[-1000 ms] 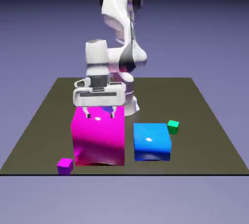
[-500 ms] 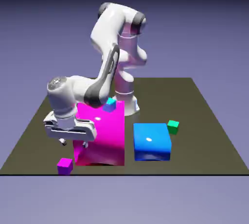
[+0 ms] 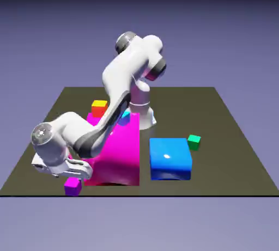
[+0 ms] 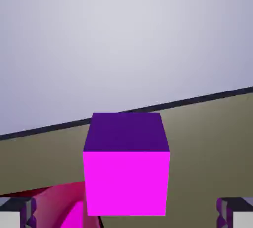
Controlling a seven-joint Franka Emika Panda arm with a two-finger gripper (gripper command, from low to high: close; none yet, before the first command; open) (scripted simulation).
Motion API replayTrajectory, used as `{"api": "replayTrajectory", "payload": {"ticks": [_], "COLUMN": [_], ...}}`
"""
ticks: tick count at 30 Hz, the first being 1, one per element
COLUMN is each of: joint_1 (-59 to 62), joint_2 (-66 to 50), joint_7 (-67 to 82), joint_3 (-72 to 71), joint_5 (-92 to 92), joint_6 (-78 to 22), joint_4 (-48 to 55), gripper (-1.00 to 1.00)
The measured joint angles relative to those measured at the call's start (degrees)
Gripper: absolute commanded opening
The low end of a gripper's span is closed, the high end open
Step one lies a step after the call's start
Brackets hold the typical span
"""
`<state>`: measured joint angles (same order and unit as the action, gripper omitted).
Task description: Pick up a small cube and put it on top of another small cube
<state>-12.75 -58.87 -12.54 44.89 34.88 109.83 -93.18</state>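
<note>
The small cube is tiny, glossy and purple, and lies near the table's front edge at the exterior view's left. My gripper is low, right above and behind it, with the hand tilted toward it. In the hand view the small cube fills the middle, between my grey fingertips, which stand wide apart at the bottom corners. My gripper is open and holds nothing. The other small cube, red with a yellow-orange top, sits farther back on top of the big magenta block.
A big magenta block stands just beside the hand, and a big blue block to its right. A tiny green cube lies beyond, and a tiny cyan cube lies on top of the magenta block. The table's front edge is close.
The arm has swung from above the magenta block down and to the exterior view's left, lowering the hand to the purple cube. The jaws stayed open. The red cube has come into view.
</note>
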Motion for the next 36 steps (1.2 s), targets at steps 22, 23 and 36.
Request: {"api": "replayTrajectory", "payload": {"ticks": [22, 23, 36], "joint_1": [13.9, 14.8, 24.9], "joint_2": [26.9, 28.8, 54.5], "joint_7": [-2.7, -3.2, -15.6], "joint_3": [-32.7, -34.7, -48.2], "joint_5": [-3.0, -3.3, -14.3], "joint_6": [-6.7, -6.8, -11.5], "joint_4": [-10.0, -11.2, -25.4], "gripper": [-1.00, -1.00, -1.00]}}
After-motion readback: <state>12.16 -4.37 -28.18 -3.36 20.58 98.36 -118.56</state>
